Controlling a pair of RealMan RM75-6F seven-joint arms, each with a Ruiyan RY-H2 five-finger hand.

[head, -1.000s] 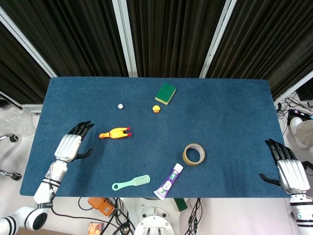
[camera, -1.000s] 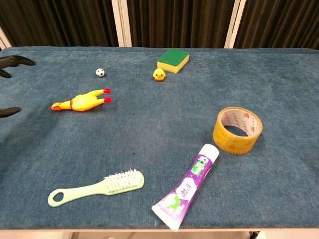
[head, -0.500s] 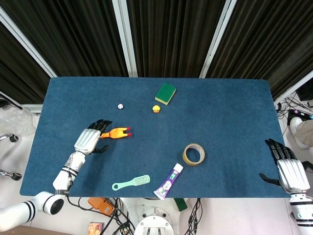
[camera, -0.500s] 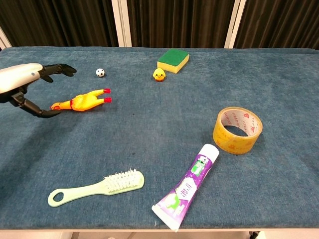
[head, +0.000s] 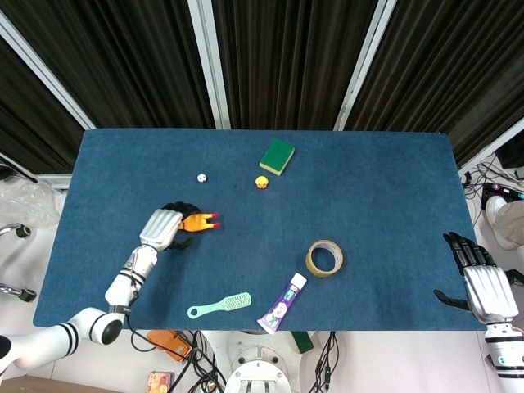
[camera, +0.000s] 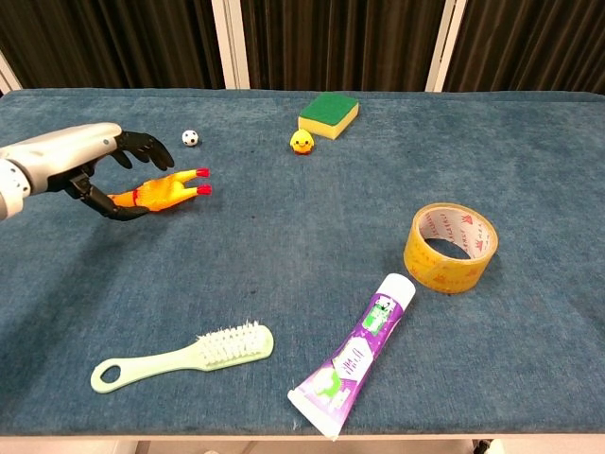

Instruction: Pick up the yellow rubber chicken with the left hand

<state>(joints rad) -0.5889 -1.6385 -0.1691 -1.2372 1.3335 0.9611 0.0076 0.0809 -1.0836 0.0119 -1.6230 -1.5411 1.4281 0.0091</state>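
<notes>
The yellow rubber chicken (head: pixel 199 222) (camera: pixel 166 191) lies flat on the blue table, red feet pointing right. My left hand (head: pixel 164 228) (camera: pixel 90 158) hovers over the chicken's head end with fingers spread and curved above it; the thumb reaches under near the beak, and the hand holds nothing. The chicken's head is partly hidden by the hand in the head view. My right hand (head: pixel 483 282) hovers over the table's near right corner, fingers apart and empty; the chest view does not show it.
A small white ball (head: pixel 201 177) and a yellow duck (head: pixel 262 182) lie beyond the chicken, with a green sponge (head: pixel 277 156) behind. A tape roll (head: pixel 324 258), purple toothpaste tube (head: pixel 282 303) and mint brush (head: pixel 219 306) lie nearer the front edge.
My left hand has moved right across the table, from well left of the chicken to over its head end. The chicken and right hand have not moved.
</notes>
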